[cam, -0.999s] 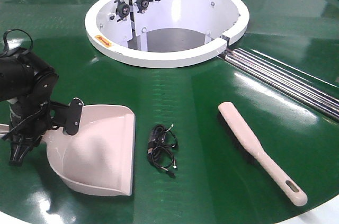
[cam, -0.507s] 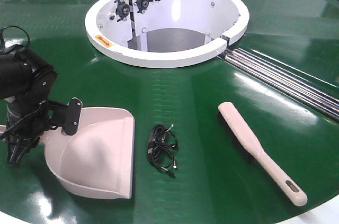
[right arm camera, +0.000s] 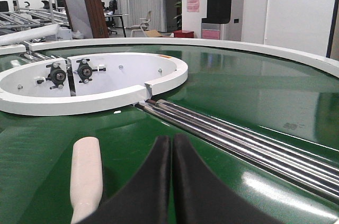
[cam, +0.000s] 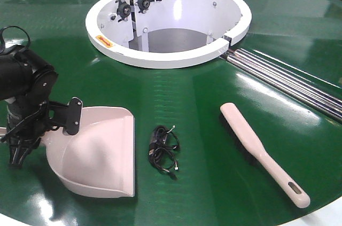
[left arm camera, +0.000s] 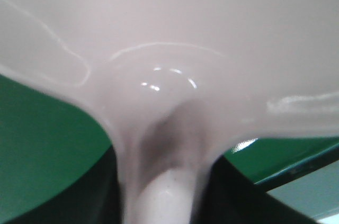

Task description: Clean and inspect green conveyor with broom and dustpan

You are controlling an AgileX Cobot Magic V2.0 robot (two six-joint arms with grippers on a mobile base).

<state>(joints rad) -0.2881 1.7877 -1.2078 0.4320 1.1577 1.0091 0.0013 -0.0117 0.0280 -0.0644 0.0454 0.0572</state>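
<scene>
**A:** Nearest us, the left gripper (cam: 41, 130) is clamped on the handle of the dustpan (cam: 101, 156), with the scoop resting on the green conveyor (cam: 203, 103). If the lip rides up, the black cable (cam: 163, 148) just beside it could slip underneath.

**B:** The right gripper (right arm camera: 172, 181) — fingers pressed together, empty — hangs near the broom (cam: 256, 148), which lies well right of the dustpan. Reaching in closed would likely just shove it toward the roller strips (cam: 283, 82).

**A:** And against a second ago?

**B:** The dustpan has shifted slightly with the arm — cable, broom and the white hub (cam: 171, 57) beyond haven't moved.
</scene>
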